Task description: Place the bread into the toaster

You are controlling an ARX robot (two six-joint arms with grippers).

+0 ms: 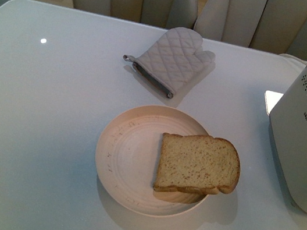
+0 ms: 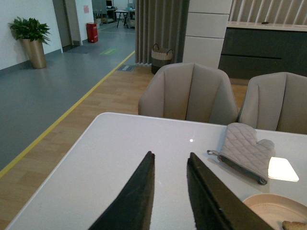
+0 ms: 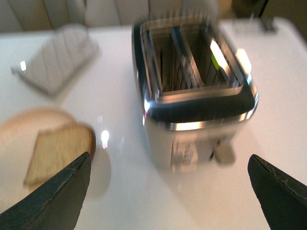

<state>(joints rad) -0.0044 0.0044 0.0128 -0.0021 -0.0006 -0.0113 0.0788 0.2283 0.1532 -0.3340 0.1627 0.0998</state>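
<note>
The bread (image 1: 198,165) overhung the plate's (image 1: 114,144) toaster-side rim, offering a graspable edge, while the right gripper (image 3: 169,158) gaped wide and empty, and the left gripper (image 2: 171,154) stood narrowly parted.

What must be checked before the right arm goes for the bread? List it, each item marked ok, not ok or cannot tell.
1. Bread lies flat on the plate, one edge overhanging the rim towards the toaster: ok.
2. Right gripper open and empty: ok.
3. Left gripper open, empty, off to the side of the plate: ok.
4. Toaster slots look empty in the right wrist view: ok.
5. Oven mitt lies apart from plate and toaster: ok.
6. Right wrist view sharp enough for aiming: not ok, it is blurred.
</note>
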